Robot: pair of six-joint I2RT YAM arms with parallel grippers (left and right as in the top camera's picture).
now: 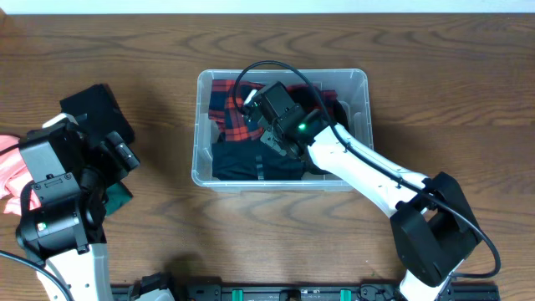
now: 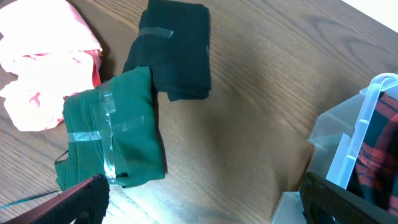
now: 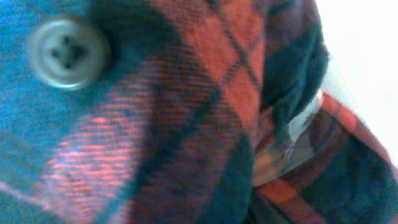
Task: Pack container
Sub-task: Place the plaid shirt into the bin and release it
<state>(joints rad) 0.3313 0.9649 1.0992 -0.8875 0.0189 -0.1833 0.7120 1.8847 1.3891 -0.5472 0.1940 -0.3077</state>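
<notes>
The container (image 1: 282,73) is sitting upright and open-topped on the brown wooden counter (image 1: 451,58), around the middle and a little toward the far side. It is showing clear plastic walls, rounded corners and a rolled rim, with its long sides running left to right. It is holding folded clothes: a red-and-black plaid garment (image 1: 227,104) is lying in its far left part, and a dark garment (image 1: 242,163) is lying along its near side.
</notes>
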